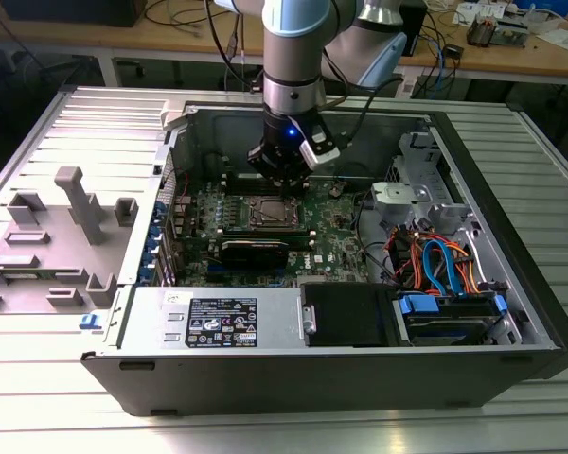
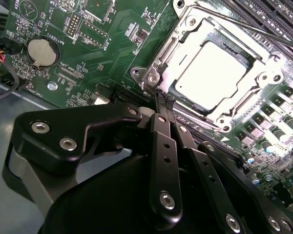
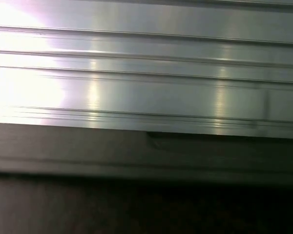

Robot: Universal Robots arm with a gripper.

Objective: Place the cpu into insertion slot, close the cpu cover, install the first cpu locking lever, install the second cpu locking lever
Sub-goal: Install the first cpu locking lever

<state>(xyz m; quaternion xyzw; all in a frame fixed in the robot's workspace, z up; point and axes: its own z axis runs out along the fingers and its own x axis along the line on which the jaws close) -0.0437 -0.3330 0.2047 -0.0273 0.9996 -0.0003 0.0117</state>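
cpu (image 2: 217, 73) — dull silver metal; cpu cover (image 2: 185, 31) shiny metal, gripper (image 2: 165, 105) matt black

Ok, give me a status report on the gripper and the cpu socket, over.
Gripper shut, tips at the insertion slot's corner. Cpu seated, cpu cover down over it. Nothing in the way.

Readable text "BATTERY" on the green circuit board (image 2: 112, 44), none on the white label (image 1: 222, 326).

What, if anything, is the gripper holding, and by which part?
Nothing. The gripper is shut and empty, its tip at the edge of the cpu cover, which lies closed over the cpu.
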